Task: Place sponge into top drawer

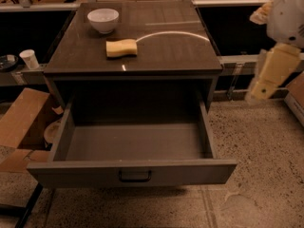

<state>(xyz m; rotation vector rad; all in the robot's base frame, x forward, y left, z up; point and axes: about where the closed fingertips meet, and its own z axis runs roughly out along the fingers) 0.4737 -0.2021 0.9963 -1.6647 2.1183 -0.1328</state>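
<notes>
The pale-yellow sponge (121,48) lies on the dark table top (166,51), in front of and a little right of the white bowl (103,20). The top drawer (133,172) is pulled wide open under the table; its dark-grey inside is bare and its bar handle (135,175) faces me. My gripper (273,72) hangs at the right edge of the view, off the table's right side and well away from the sponge, holding nothing that I can see.
A cardboard box (21,122) sits on the floor left of the drawer. A white paper cup (29,58) stands on a ledge at the left. A metal rail (247,63) runs behind the table at the right. Speckled floor (256,151) lies to the right.
</notes>
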